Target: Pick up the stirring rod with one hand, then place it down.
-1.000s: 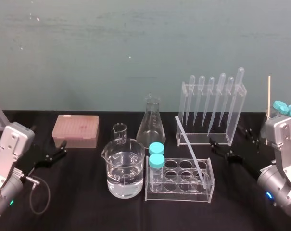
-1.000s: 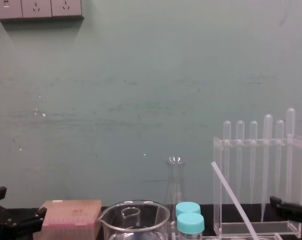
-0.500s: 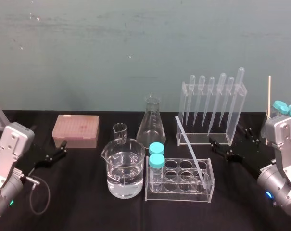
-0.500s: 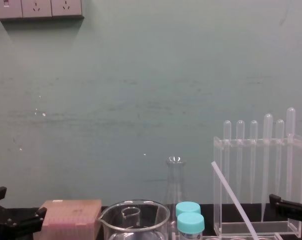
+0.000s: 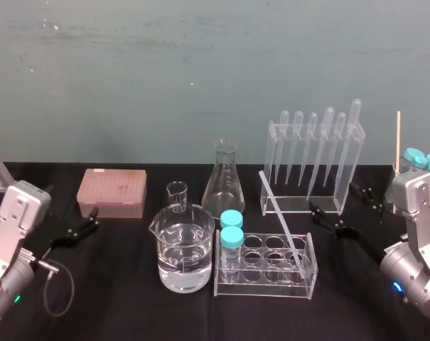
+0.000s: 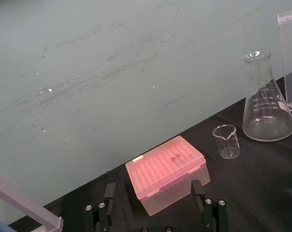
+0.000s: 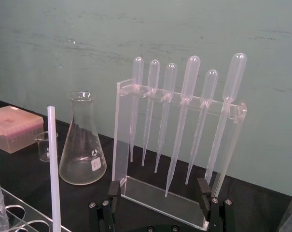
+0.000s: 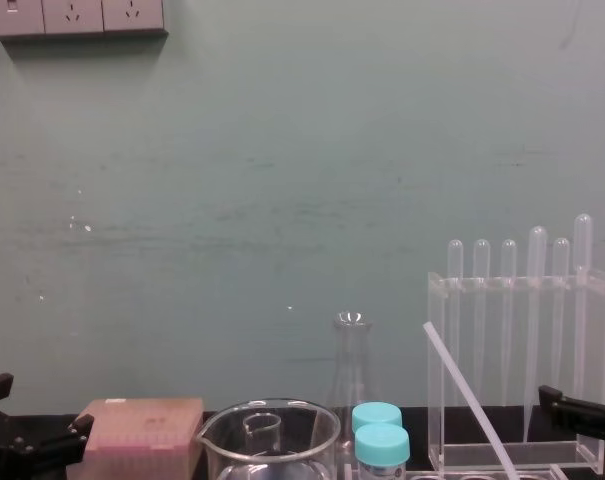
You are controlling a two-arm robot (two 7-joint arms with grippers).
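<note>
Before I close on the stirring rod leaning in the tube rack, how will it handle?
The stirring rod leans straight from one hole of the tube rack, so probably stiff. Thin and smooth-looking, it may slip or pivot in the open right gripper nearby. Laid flat, it would likely roll. The left gripper is parked at left.
</note>
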